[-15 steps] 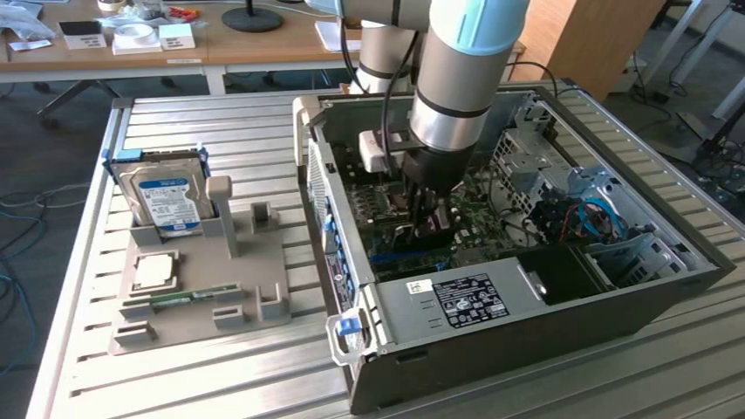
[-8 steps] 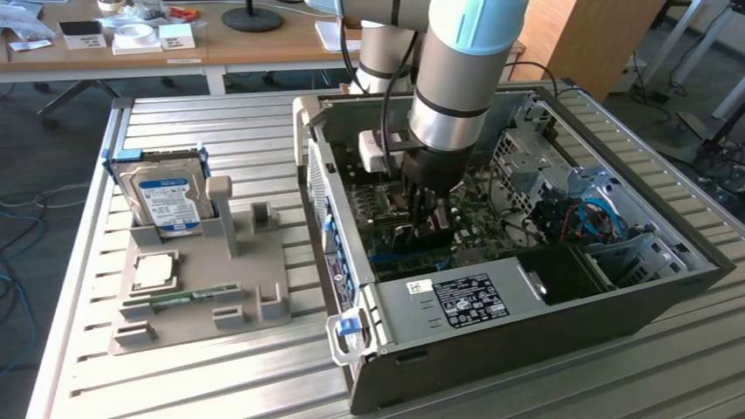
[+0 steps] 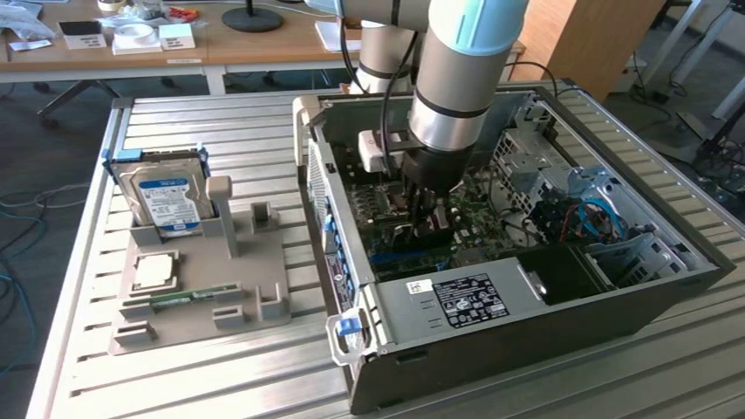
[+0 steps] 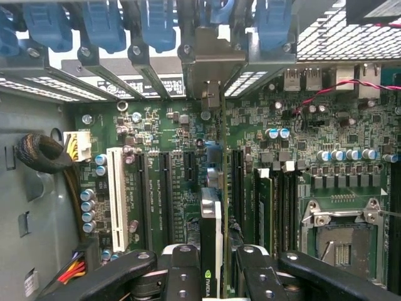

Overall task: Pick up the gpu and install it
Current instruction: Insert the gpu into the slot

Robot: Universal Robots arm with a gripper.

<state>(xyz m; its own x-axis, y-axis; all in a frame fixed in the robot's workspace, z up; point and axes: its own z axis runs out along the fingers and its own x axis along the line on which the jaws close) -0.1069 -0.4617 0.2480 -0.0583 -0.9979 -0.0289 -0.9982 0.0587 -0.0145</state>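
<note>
In the wrist view the gpu (image 4: 213, 213) is edge-on, a thin card standing upright over the green motherboard (image 4: 175, 138). Its silver end bracket (image 4: 213, 59) reaches the rear slot openings of the case. My gripper (image 4: 216, 273) is shut on the card's near end, with a black finger (image 4: 182, 276) on each side. In the exterior view the gripper (image 3: 425, 218) is deep inside the open computer case (image 3: 489, 297), holding the dark card (image 3: 428, 237) down near the board. I cannot tell whether the card is seated in its slot.
On the exterior view's left, a grey holder tray (image 3: 233, 271) carries a blue-labelled hard drive (image 3: 167, 201), a processor chip (image 3: 155, 271) and a memory stick (image 3: 187, 298). Inside the case are a white slot (image 4: 114, 194), memory slots (image 4: 279, 207), the processor socket (image 4: 341, 235) and blue latches (image 4: 156, 25).
</note>
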